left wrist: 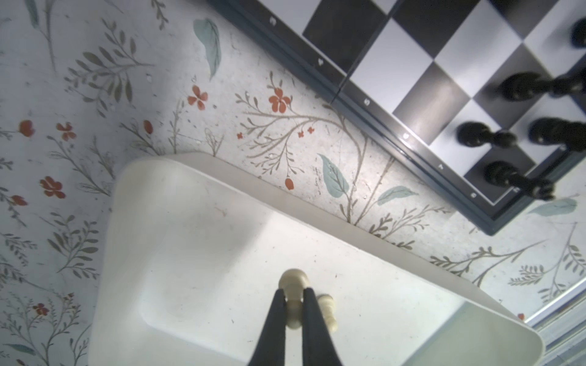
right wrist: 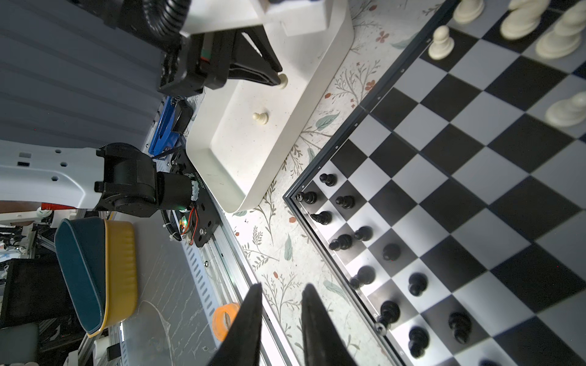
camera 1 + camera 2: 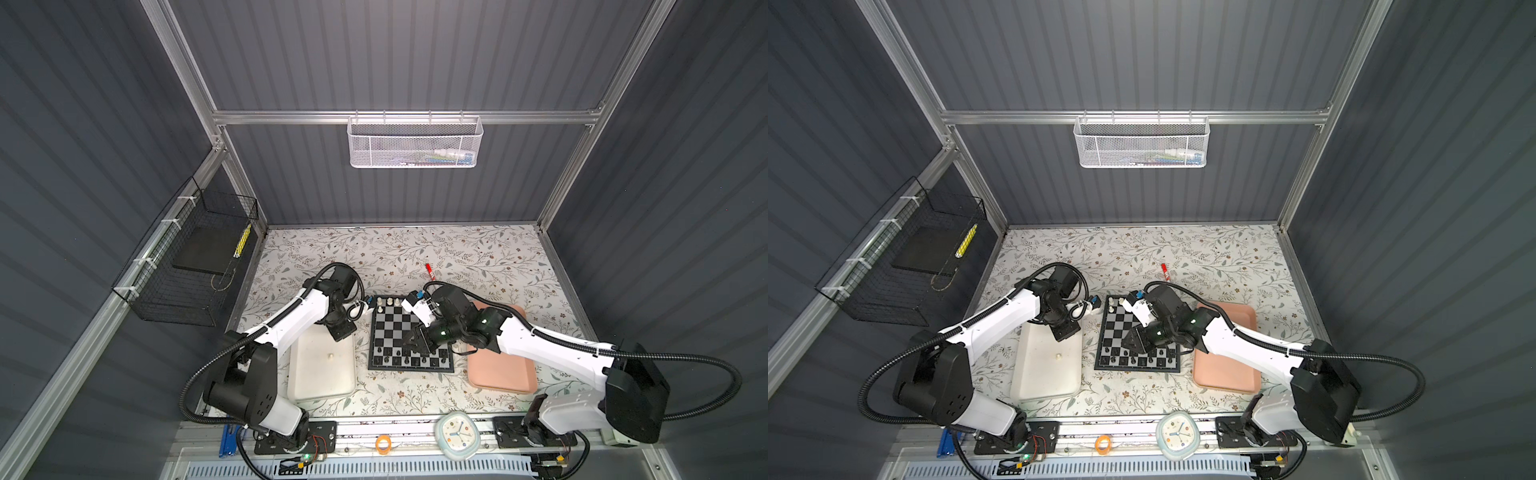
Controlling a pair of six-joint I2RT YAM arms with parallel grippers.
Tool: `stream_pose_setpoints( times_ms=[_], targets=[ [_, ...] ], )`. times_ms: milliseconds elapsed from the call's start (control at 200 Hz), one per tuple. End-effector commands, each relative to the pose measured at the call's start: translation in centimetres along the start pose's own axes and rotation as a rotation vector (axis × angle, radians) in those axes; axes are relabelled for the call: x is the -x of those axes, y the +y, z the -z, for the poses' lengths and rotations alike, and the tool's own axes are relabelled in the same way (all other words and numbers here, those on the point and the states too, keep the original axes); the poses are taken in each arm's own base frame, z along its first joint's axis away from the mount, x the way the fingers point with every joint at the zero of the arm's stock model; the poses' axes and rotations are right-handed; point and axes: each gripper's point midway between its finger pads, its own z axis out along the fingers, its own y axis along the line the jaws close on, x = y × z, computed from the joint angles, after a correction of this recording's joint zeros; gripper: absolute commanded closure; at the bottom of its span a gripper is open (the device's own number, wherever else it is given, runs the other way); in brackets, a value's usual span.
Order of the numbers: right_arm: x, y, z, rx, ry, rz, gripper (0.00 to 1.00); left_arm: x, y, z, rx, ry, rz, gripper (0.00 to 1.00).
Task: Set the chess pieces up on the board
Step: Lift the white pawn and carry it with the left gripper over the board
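Clock (image 3: 457, 434) and an orange tape roll (image 3: 383, 444) sit on the front rail, nothing to do with the job. Just past them you've got the white tray (image 3: 307, 382) on the left, the pink tray (image 3: 503, 370) on the right, and the board (image 3: 392, 328) between them on the flowery table cover (image 3: 415, 249). The board's near two rows are mostly filled with black chess pieces (image 2: 344, 201), so that side looks about done imo. The right gripper (image 2: 282, 286) hangs over that near edge, jaws parted a little with nothing between them, so it's basically idle. The action is on the left: the left gripper (image 1: 293, 291) is pinched tight on a cream pawn (image 1: 293, 280) just under its head, over the white tray. I can't tell if the pawn's base is clear of the tray floor. One more loose pawn (image 2: 260, 117) stands in the same tray. Further back, only a handful of cream pieces (image 2: 440, 42) stand on the board's far rows, so that's where the work's left. I'd call this the pick-and-carry step. The next move needs a lift clear of the tray rim, a swing to an empty far square, and a straight-down set so the pawn stands upright without bumping its neighbours. Way at the back a red marker (image 3: 429, 271) lies on the cover, irrelevant.
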Motion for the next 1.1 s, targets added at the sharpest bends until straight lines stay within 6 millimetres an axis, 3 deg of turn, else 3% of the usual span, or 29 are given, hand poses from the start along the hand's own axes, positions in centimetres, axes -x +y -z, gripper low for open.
stream_pose_setpoints(
  times_ms=[0, 415, 720, 990, 1005, 1096],
  targets=[
    [-0.2, -0.1, -0.3, 0.003, 0.013, 0.012, 0.75, 0.7, 0.1, 0.7, -0.008, 0.009, 0.001, 0.91],
    [-0.4, -0.8, 0.4, 0.000, -0.010, -0.013, 0.75, 3.7, 1.3, 1.9, 0.013, -0.018, -0.044, 0.91],
    [-0.8, -1.5, 0.9, -0.026, -0.020, -0.039, 0.75, 6.3, 0.8, 1.6, 0.003, -0.040, -0.097, 0.90],
    [-1.2, -2.9, 2.5, -0.079, -0.052, -0.065, 0.75, 8.9, -0.1, 1.1, -0.005, -0.044, -0.157, 0.90],
    [-1.2, -3.0, 2.6, -0.082, -0.054, -0.067, 0.75, 9.8, 0.3, 1.8, 0.010, -0.068, -0.159, 0.90],
    [-1.4, -3.5, 3.2, -0.102, -0.071, -0.078, 0.75, 10.9, 0.1, 1.7, 0.008, -0.074, -0.180, 0.90]
  ],
)
